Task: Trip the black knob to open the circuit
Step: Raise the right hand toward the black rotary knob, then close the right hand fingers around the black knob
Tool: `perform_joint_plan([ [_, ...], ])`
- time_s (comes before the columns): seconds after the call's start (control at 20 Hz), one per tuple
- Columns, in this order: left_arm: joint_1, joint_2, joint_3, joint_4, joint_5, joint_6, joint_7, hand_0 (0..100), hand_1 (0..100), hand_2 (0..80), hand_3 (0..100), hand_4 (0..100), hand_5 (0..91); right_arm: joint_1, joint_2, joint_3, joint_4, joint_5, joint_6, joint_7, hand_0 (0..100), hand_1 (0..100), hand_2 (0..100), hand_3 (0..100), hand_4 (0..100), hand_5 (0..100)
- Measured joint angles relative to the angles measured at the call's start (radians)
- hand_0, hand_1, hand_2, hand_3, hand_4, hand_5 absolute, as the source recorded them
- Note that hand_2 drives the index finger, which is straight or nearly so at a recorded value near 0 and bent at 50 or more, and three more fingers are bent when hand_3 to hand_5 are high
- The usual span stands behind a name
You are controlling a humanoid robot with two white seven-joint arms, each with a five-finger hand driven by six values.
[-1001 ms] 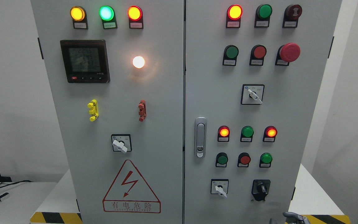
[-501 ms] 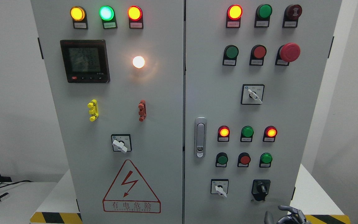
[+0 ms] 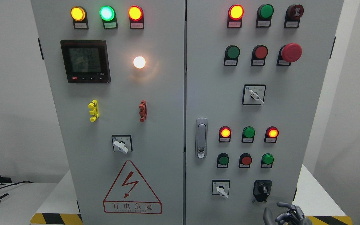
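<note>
White walls (image 3: 14, 93) close in a plain room where a grey two-door electrical cabinet (image 3: 167, 93) stands on a white bench (image 3: 58, 193) edged with yellow-and-black hazard tape (image 3: 55, 218). On a second white surface at the lower left lie a dark device and a black cable (image 3: 8, 184). The left door carries three lit indicator lamps, a digital meter (image 3: 85, 61), a glowing white lamp (image 3: 139, 62), yellow and red clips, a white selector switch and a red high-voltage warning triangle (image 3: 132, 188). The right door has a metal latch handle (image 3: 201, 137), rows of red and green lamps and buttons and a red mushroom stop button (image 3: 291, 52). The black knob (image 3: 262, 189) sits near the bottom right of that door, beside a white selector switch (image 3: 221, 187). The right robot hand (image 3: 287, 215) shows at the bottom edge just below the knob, apart from it, fingers loosely curled and holding nothing.
</note>
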Motion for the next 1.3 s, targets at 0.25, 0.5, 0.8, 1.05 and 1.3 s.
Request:
perform_joint_plan([
  [0.25, 0.0, 0.0, 0.0, 0.0, 0.0, 0.0, 0.0, 12, 39, 0.0, 0, 0, 0.0, -0.016, 0.001, 0.0, 0.019, 0.0, 0.004, 0.0, 27, 79, 44, 81, 82, 91],
  [0.5, 0.0, 0.0, 0.0, 0.0, 0.0, 0.0, 0.0, 12, 39, 0.0, 0, 0, 0.0, -0.038, 0.002, 0.0, 0.041, 0.001, 0.005, -0.001, 27, 79, 44, 81, 82, 91],
  [0.8, 0.0, 0.0, 0.0, 0.0, 0.0, 0.0, 0.0, 12, 39, 0.0, 0, 0, 0.0, -0.06, 0.002, 0.0, 0.07, 0.002, 0.005, -0.001, 27, 79, 44, 80, 82, 91],
  [1.05, 0.0, 0.0, 0.0, 0.0, 0.0, 0.0, 0.0, 12, 39, 0.0, 0, 0, 0.0, -0.072, 0.003, 0.001, 0.089, 0.002, 0.007, -0.001, 26, 79, 44, 80, 82, 91],
  [1.3, 0.0, 0.0, 0.0, 0.0, 0.0, 0.0, 0.0, 12, 39, 0.0, 0, 0, 0.0, -0.083, 0.003, 0.001, 0.105, 0.002, 0.011, -0.001, 26, 80, 44, 80, 82, 91],
])
